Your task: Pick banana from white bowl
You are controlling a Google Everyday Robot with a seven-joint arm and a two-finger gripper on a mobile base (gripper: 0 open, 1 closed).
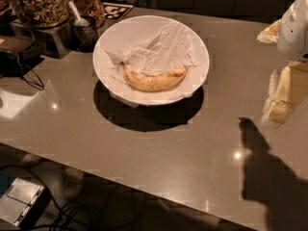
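Lying on crumpled paper (163, 49) in the white bowl (110, 42), the banana (154, 80) sits toward the near side, both ends curving to the far rim. Bowl stands on the table (144, 153), near the nut jars (38, 4) at far left. Hand (281, 100) hangs above the table at the view's right edge, well apart from the bowl. It is fully open.

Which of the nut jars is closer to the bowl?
The smaller jar, behind the spoon cup; the bigger jar stands farther left. The gripper hangs at the right edge.
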